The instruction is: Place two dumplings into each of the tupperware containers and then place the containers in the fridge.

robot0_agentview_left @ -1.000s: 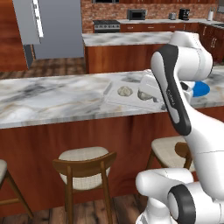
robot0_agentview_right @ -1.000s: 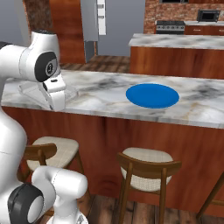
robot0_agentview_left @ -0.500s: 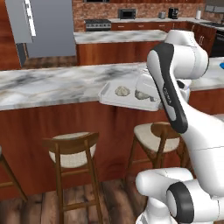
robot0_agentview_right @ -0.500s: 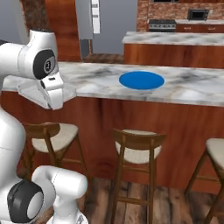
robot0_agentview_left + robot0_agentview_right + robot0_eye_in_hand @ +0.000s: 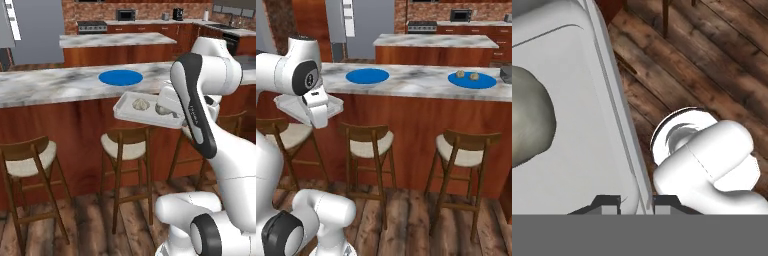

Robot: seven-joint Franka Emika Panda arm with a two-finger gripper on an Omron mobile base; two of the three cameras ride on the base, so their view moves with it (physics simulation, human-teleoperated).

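My gripper [image 5: 635,202] is shut on the rim of a pale see-through tupperware container [image 5: 131,113], holding it in the air in front of the marble counter [image 5: 50,85]. Two tan dumplings [image 5: 141,104] lie inside it, one near the far end and one [image 5: 164,109] close to my hand. In the hand view the container's wall [image 5: 607,100] runs between my fingertips [image 5: 607,202], with a dumpling [image 5: 527,120] at the left. Two more dumplings [image 5: 460,74] sit on a blue plate [image 5: 472,81] at the counter's right. The grey fridge [image 5: 361,25] stands far behind the counter.
A second blue plate [image 5: 367,76] lies bare on the counter. Wooden bar stools [image 5: 368,145] line the counter's front, over the plank floor [image 5: 712,60]. A second counter [image 5: 117,40] and red-brown cabinets stand further back.
The whole picture shifted as the base backed away and turned. The container with its two dumplings has come off the counter and now hangs in front of it in my grip.
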